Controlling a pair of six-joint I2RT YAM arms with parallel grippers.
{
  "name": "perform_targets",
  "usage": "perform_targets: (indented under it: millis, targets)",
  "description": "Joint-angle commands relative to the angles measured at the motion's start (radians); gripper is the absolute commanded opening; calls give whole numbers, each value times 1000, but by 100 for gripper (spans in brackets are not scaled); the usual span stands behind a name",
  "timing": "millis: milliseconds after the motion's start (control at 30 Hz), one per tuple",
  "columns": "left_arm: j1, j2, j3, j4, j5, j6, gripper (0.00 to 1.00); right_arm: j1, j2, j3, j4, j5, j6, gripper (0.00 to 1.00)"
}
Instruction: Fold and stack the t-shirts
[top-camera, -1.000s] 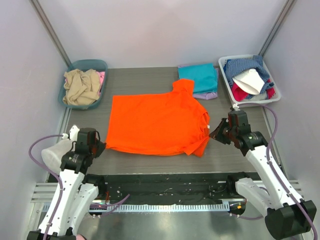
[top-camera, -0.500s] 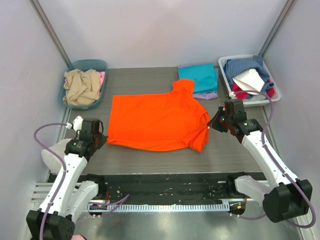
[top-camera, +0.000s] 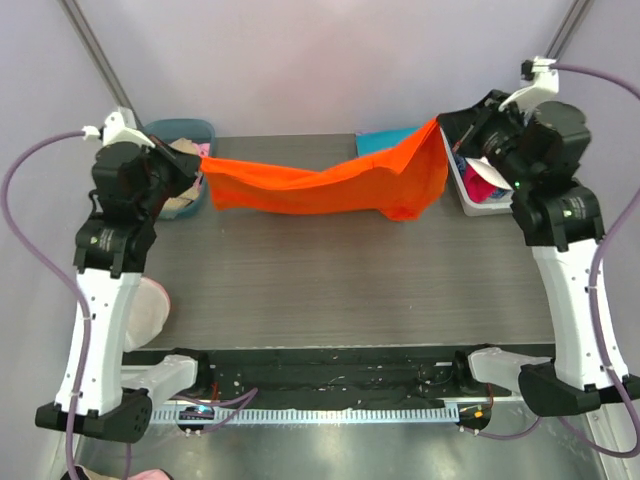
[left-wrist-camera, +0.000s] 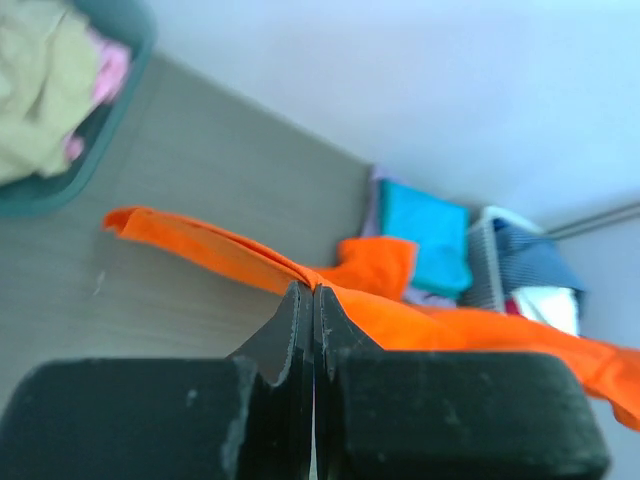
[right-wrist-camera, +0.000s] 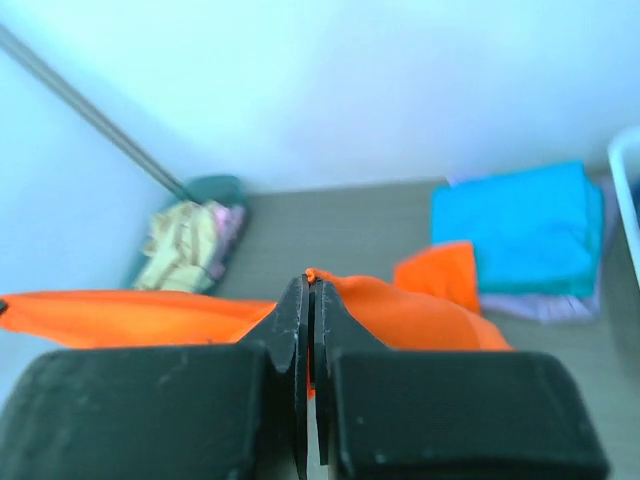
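The bright orange t-shirt hangs stretched in the air between both arms, above the far part of the table, sagging in the middle. My left gripper is shut on its left edge; in the left wrist view the orange cloth runs out from the pinched tips of the left gripper. My right gripper is shut on the shirt's right end, and cloth bulges from the closed tips of the right gripper. A folded teal t-shirt lies on a lavender one at the back right.
A teal bin with beige and pink clothes sits at the back left. A white basket of mixed clothes stands at the back right, next to the folded pile. Grey walls enclose the table on three sides.
Both arms have risen and swung toward the back, lifting the orange t-shirt off the table, where it lay flat a second ago. It now hangs between them.
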Motion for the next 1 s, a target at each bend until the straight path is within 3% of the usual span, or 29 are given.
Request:
perform_targets:
  millis: [0, 200, 433, 600, 800, 967]
  targets:
    - [2, -69, 113, -24, 156, 59, 0, 3, -26, 130, -48, -159, -36, 1]
    - [0, -164, 115, -109, 200, 59, 0, 4, -78, 175, -148, -299, 5, 1]
    - [0, -317, 115, -239, 223, 28, 0, 3, -184, 256, -289, -288, -1, 1]
    - [0, -335, 192, -297, 200, 16, 0, 3, -190, 349, -364, -263, 8, 1]
    - [0, -305, 173, -310, 166, 27, 0, 3, -228, 208, -353, -204, 19, 1]
    - [0, -273, 71, -252, 131, 37, 0, 3, -222, 105, -320, -104, 2, 1]
